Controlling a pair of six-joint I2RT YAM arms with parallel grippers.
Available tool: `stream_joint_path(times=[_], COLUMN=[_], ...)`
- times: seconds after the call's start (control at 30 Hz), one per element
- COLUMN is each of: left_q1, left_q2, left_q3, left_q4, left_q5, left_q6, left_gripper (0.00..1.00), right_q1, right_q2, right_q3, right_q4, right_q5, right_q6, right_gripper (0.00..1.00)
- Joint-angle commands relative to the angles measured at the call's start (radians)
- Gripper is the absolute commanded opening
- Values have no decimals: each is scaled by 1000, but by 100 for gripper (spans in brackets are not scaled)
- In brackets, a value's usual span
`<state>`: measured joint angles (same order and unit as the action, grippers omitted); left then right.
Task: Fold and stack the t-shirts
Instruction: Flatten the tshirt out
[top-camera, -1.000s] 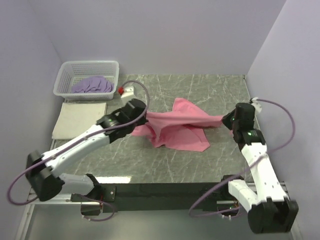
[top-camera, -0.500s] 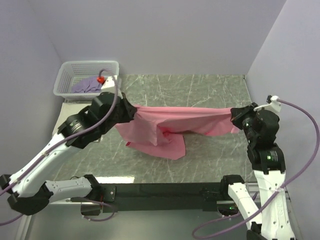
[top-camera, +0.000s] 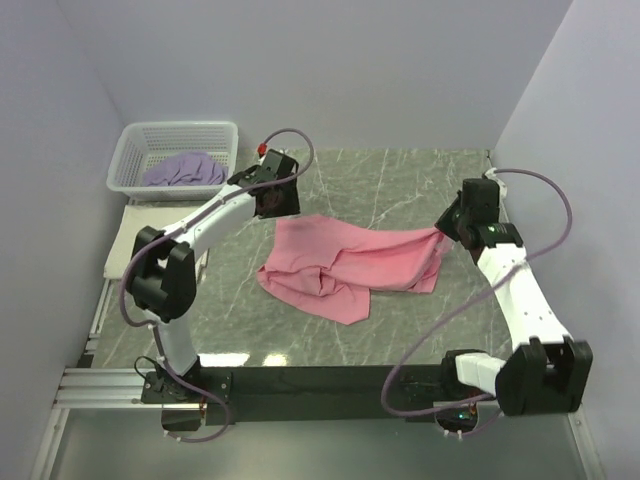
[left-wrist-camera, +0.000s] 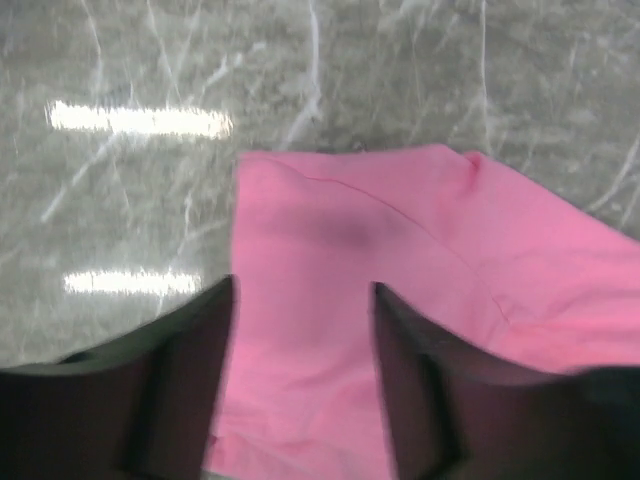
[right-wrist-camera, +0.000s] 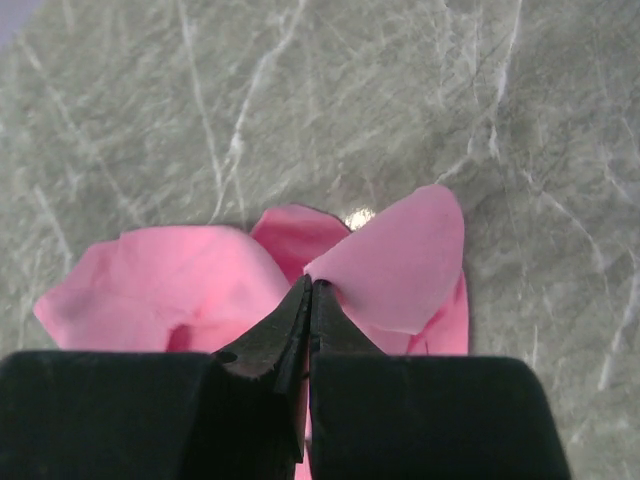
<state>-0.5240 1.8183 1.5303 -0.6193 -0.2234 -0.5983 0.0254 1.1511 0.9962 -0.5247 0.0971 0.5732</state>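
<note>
Pink t-shirt (top-camera: 340, 265), rumpled on veined marble (top-camera: 400, 180), corner between right fingers (right-wrist-camera: 265, 345).

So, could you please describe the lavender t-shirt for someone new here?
Find the white lattice basket in the far left corner. The lavender t-shirt lies bunched inside it; the pink t-shirt sprawls on the marble table and the cream t-shirt lies flat outside.

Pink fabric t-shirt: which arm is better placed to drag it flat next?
Right, probably. The right gripper is shut on an edge of the pink fabric t-shirt, so it can pull at once. The left gripper hangs open over the shirt's far-left corner, gripping nothing.
</note>
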Motion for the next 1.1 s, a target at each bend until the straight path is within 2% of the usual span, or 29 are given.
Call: stream_joint_path(times=[0.0, 0.1, 0.23, 0.43, 0.67, 1.07], left_q1=[7, 36, 55, 65, 71, 58], left_q2=[-45, -143, -287, -318, -283, -254], left_q3=[58, -99, -381, -579, -642, -664], left_q4=[72, 125, 225, 303, 351, 398], left_q5=[33, 53, 96, 170, 163, 194], left_q6=[-1, -53, -135, -190, -215, -250], left_gripper=[69, 74, 69, 58, 50, 50], right_q1=[-7, -7, -7, -7, -7, -7], right_q2=[91, 150, 154, 131, 110, 104], right_q3=[27, 39, 15, -11, -39, -51], right_q4=[112, 118, 144, 150, 158, 166], right_q5=[47, 35, 15, 10, 4, 4], right_q6=[7, -10, -15, -22, -24, -21], right_gripper=[0, 0, 0, 0, 0, 0])
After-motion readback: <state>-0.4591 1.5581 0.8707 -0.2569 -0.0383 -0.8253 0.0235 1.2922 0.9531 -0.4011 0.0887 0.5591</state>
